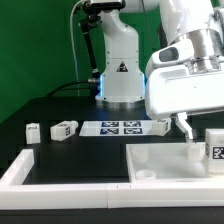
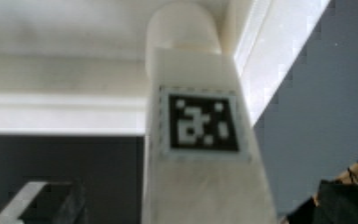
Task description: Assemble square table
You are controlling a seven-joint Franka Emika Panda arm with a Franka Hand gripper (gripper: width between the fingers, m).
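Note:
The white square table top [image 1: 160,160] lies at the exterior view's lower right, rim up. One white leg [image 1: 213,148] with a black-and-white tag stands at its right end. My gripper [image 1: 195,135] hangs just beside this leg, one pale finger [image 1: 183,125] showing. In the wrist view the tagged leg [image 2: 202,120] fills the middle between my fingers [image 2: 350,195], which stand apart from its sides, so the gripper [image 2: 194,212] looks open. The white table top [image 2: 69,90] lies behind the leg. Two more legs [image 1: 33,131] [image 1: 63,129] lie on the black table at the left.
The marker board [image 1: 122,127] lies flat in the middle in front of the robot base [image 1: 120,70]. Long white border rails [image 1: 20,170] run along the left and front edges. A green wall stands behind.

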